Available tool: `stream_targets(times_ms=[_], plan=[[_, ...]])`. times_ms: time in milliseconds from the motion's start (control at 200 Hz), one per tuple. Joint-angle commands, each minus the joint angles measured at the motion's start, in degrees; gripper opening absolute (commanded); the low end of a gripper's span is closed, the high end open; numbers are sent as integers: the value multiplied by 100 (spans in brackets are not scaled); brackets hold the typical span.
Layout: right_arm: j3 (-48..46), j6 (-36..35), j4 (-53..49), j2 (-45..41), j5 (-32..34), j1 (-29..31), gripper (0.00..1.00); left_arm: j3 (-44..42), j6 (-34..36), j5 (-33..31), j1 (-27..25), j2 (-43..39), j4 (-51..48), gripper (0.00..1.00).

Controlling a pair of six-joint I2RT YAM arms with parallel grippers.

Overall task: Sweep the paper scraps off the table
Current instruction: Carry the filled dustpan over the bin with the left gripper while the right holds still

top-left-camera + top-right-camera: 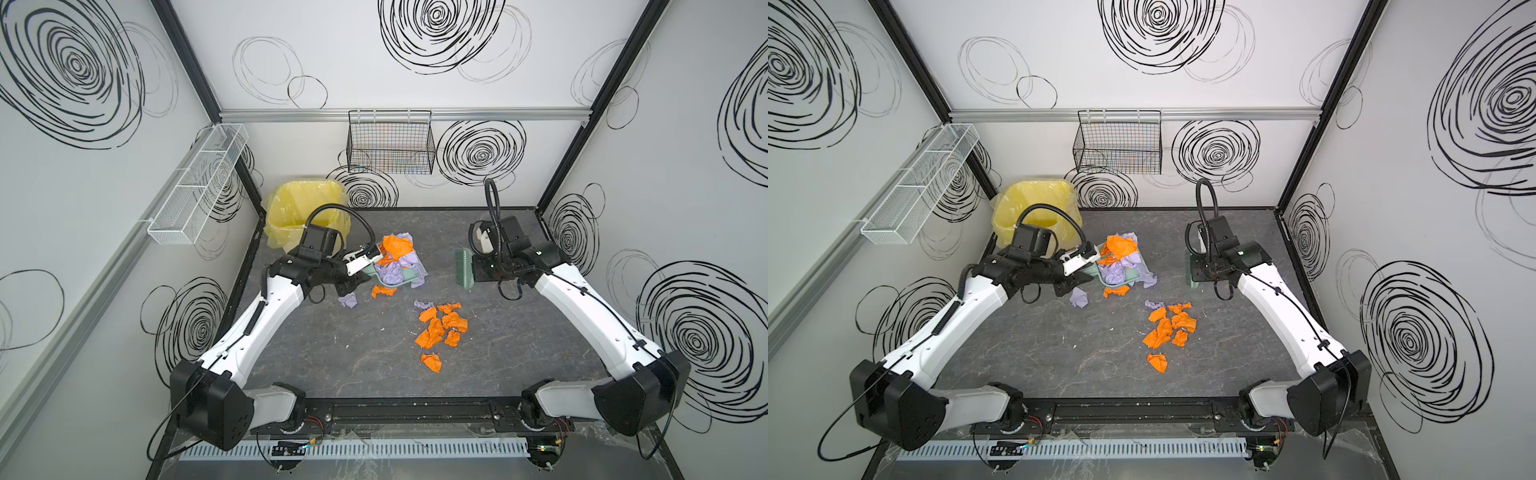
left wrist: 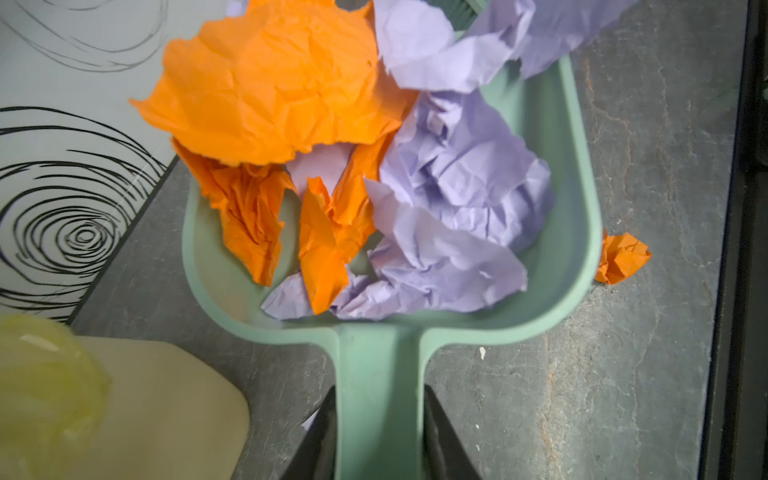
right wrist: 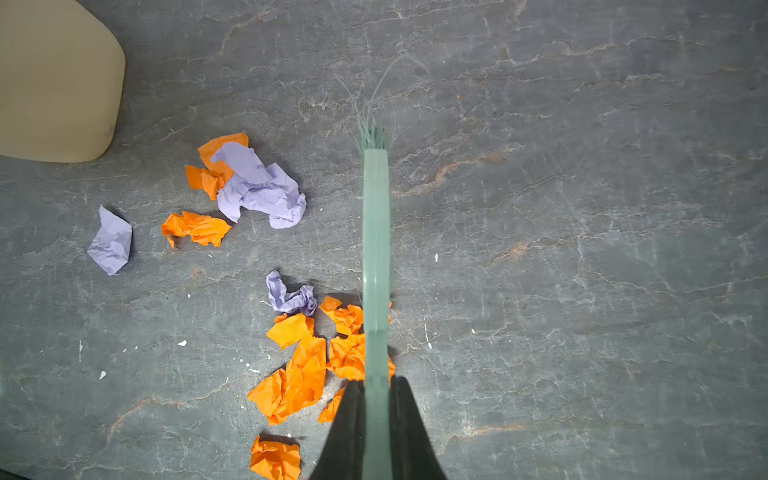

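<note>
In both top views the green dustpan (image 1: 409, 275) is nearly buried under paper scraps (image 1: 397, 257). Only the left wrist view shows its handle clamped by the left gripper (image 2: 378, 419). More crumpled orange and lilac scraps lie mid-frame on the table (image 1: 374, 374). The right gripper (image 3: 376, 399) is closed on the brush (image 3: 376, 249), seen edge-on.

The scraps (image 1: 432, 334) are small crumpled bits of paper, orange and pale purple. A heap of both colours fills the green dustpan (image 2: 579, 216) near the back of the desk (image 1: 353, 374). One purple bit and one orange bit lie just beside it. A bunch, mostly orange, lies in the middle of the dark grey desk. One more orange bit lies a little apart, nearer the front.
</note>
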Motion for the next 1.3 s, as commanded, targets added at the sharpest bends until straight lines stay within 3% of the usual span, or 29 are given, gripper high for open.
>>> stream_targets(times_ms=[0,640,921,1131,1291], plan=[[-115,-86,250,-173,-64,-43,0,510,348,282,304,-70,-604,0],[-472,-131,518,-200,-332,-82,0,3374,1873,928,2590,1254,-2363,0],[-479,-159,489,-209,-352,-87,0,4986,2599,423,3204,2336,-3016,0],[-515,-166,465,-166,-461,-91,0,6664,3083,-391,3445,3394,-3422,0],[-530,-153,435,-180,-452,-99,0,6571,3517,-1152,3427,3434,-3079,0]])
